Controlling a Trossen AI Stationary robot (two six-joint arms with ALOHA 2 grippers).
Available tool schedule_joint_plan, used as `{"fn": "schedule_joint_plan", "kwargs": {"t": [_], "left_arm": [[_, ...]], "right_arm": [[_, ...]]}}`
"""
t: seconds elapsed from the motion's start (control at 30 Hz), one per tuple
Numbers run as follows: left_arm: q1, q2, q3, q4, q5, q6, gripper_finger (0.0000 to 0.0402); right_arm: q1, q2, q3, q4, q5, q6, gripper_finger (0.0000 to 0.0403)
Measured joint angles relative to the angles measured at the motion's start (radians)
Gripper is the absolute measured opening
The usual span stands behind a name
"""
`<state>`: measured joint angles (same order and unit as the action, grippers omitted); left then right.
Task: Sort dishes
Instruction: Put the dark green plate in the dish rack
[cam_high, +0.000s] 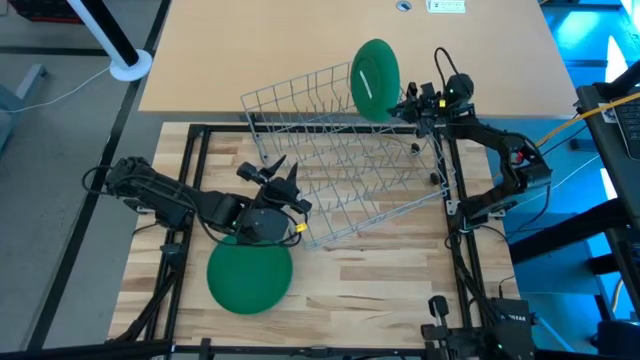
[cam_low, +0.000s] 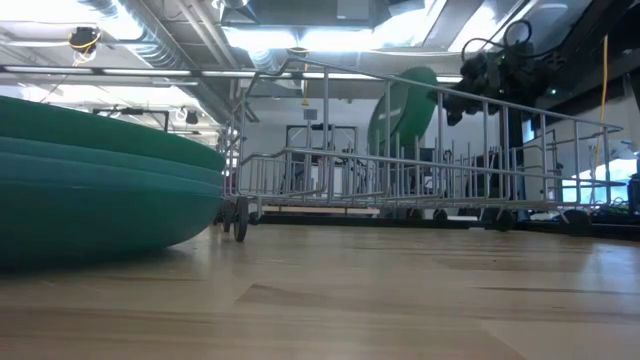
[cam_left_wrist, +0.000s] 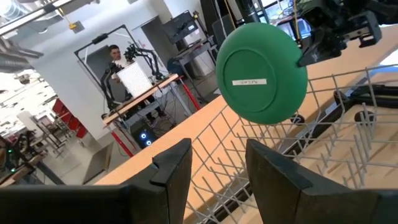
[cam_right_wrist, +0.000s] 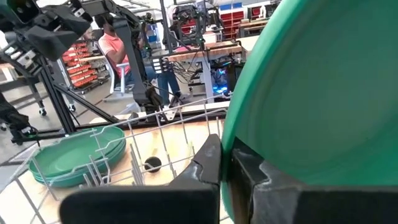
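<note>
A green plate (cam_high: 375, 80) stands on edge over the far side of the grey wire rack (cam_high: 345, 170), held by my right gripper (cam_high: 408, 103); it also shows in the left wrist view (cam_left_wrist: 261, 71), with a white back mark, and in the low view (cam_low: 400, 110). A stack of green plates (cam_high: 248, 275) lies flat on the table's near left, also in the low view (cam_low: 90, 180). My left gripper (cam_left_wrist: 214, 165) is open and empty, above the far edge of the stack, beside the rack's near left corner. My right gripper pinches the plate's rim (cam_right_wrist: 227, 155) between its two fingers, one on each face. The fingers come level from the table's right side. The plate stands on edge over the rack's far side; whether its lower rim touches the wires, I cannot tell.
The wire rack sits askew across the table's middle, on small wheels (cam_low: 235, 215). Bare wood lies at the table's near right (cam_high: 400, 290). A tan tabletop (cam_high: 300, 50) lies beyond the far edge. A person (cam_left_wrist: 115, 56) shows in the room behind.
</note>
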<state>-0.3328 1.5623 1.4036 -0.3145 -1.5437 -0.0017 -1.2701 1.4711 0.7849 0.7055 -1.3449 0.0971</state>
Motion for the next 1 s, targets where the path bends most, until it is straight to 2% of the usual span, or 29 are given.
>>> {"fn": "schedule_joint_plan", "kwargs": {"t": [0.43,1.0], "left_arm": [[0.0,0.0,0.0,-0.005,0.007,-0.025,0.0143],[0.0,0.0,0.0,-0.019,0.008,-0.029,0.0143]], "right_arm": [[0.0,0.066,0.001,0.005,-0.001,-0.035,0.0009],[0.0,0.069,0.001,0.008,-0.035,-0.027,0.0009]]}}
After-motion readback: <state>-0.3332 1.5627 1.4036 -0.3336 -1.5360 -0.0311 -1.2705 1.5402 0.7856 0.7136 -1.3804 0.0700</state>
